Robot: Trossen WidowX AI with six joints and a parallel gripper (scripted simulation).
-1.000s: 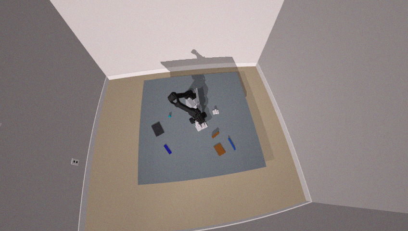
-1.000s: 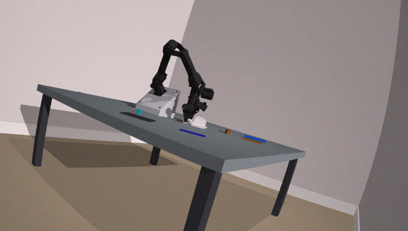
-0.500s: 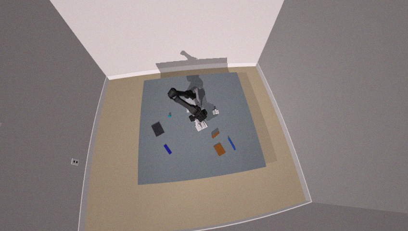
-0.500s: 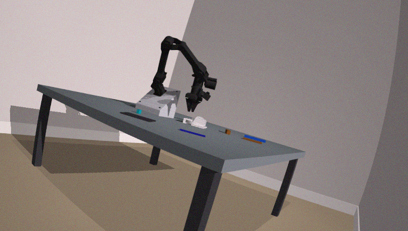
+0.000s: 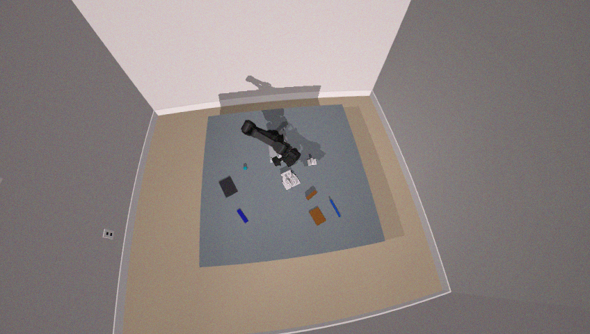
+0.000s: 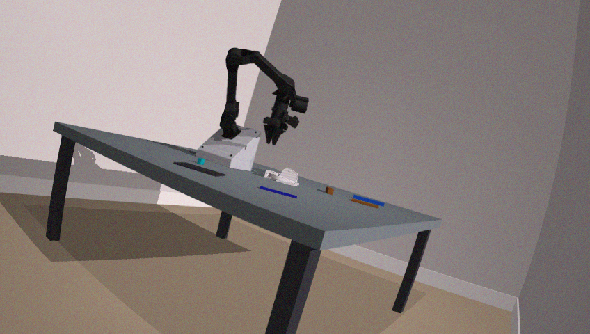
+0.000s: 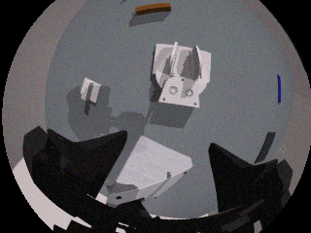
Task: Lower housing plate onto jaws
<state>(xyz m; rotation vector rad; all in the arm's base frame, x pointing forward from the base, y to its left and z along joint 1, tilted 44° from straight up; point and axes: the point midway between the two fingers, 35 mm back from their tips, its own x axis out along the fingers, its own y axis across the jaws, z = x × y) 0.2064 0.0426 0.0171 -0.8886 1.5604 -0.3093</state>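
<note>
The white gripper assembly (image 5: 289,178) (image 6: 289,177) (image 7: 205,73) lies on the table. Its two ribbed jaws (image 7: 174,60) (image 7: 195,63) stand upright, side by side. The white housing plate (image 7: 180,98) lies across the jaws' near ends, with two round pin heads showing in it. It looks about level and closed in the wrist view, though its seat on the stubs is hidden. My gripper (image 6: 270,143) (image 7: 169,142) is open and empty. It hangs well above the table, clear of the assembly, on the robot-base side. In the top view the arm hides the fingertips.
A small white piece (image 5: 312,161) (image 7: 90,90) lies beside the assembly. An orange block (image 5: 312,195) (image 6: 329,190), orange plate (image 5: 317,216), blue bar (image 5: 335,207), dark blue bar (image 5: 242,215), dark plate (image 5: 227,186) and teal cube (image 5: 245,167) lie around. The white robot base (image 6: 244,158) stands behind.
</note>
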